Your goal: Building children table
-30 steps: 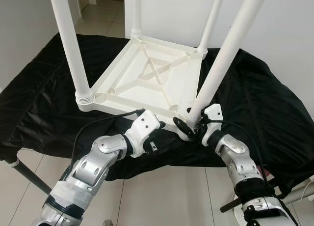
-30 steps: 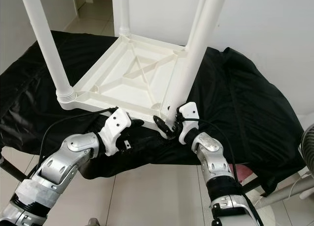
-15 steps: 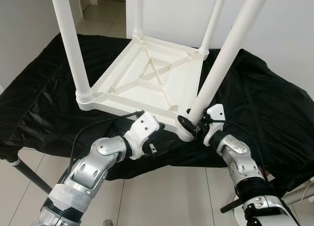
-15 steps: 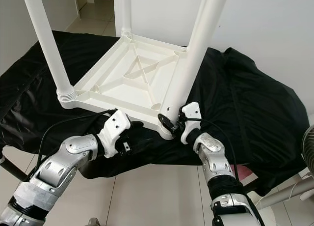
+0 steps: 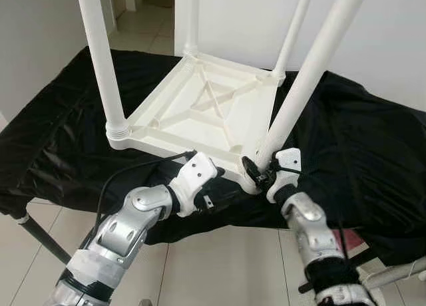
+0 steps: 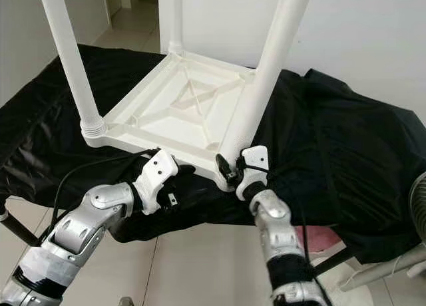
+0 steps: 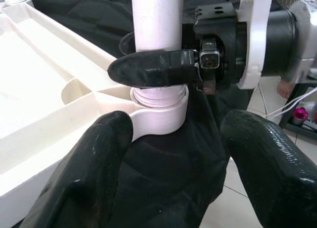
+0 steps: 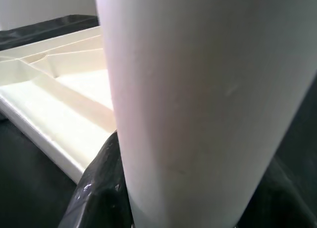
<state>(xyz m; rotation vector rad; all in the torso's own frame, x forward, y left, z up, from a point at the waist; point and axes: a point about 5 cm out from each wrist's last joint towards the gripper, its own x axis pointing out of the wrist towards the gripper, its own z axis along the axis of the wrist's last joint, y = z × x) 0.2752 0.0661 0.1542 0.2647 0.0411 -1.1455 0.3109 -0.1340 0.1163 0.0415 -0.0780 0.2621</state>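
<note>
Cloth (image 5: 60,140), black and draped, carries your upturned white table top (image 5: 206,120), which lies just beyond both pincers with its ribbed underside up and four white legs rising from the corners. Your right arm bends up from below, wrist turned inward, and your right gripper (image 5: 256,171) is clenched around the near right leg (image 5: 299,86) just above its threaded socket (image 7: 161,111); one black finger (image 7: 151,68) wraps across the leg's front. Your left arm reaches forward with elbow low, and your left gripper (image 7: 173,158) hangs released just short of that same socket, fingers spread either side of it without touching.
</note>
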